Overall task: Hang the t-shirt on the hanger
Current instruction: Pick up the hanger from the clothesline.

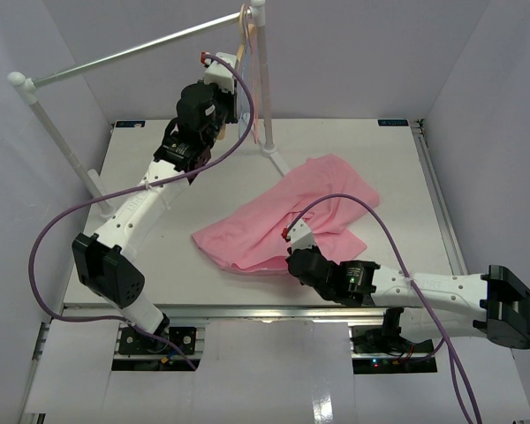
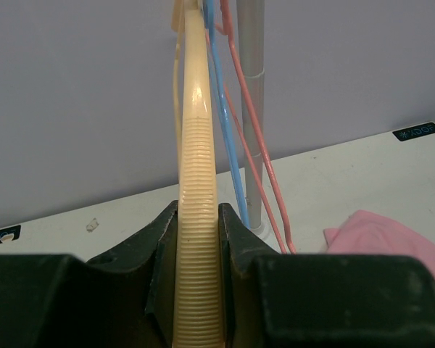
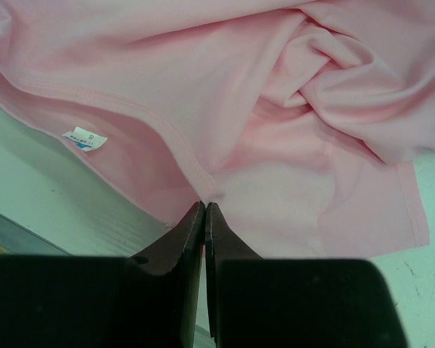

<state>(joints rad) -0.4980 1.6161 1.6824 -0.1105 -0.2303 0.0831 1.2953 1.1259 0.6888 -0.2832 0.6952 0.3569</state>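
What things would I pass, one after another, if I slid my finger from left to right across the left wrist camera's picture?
tan hanger → blue wire hanger → white rack pole → pink t-shirt

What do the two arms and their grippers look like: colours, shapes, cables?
The left arm and the right arm both have white links and bulky black joints. A purple cable loops loosely along each. Each wrist carries a small red part. The left gripper and right gripper have black, wedge-shaped fingers.
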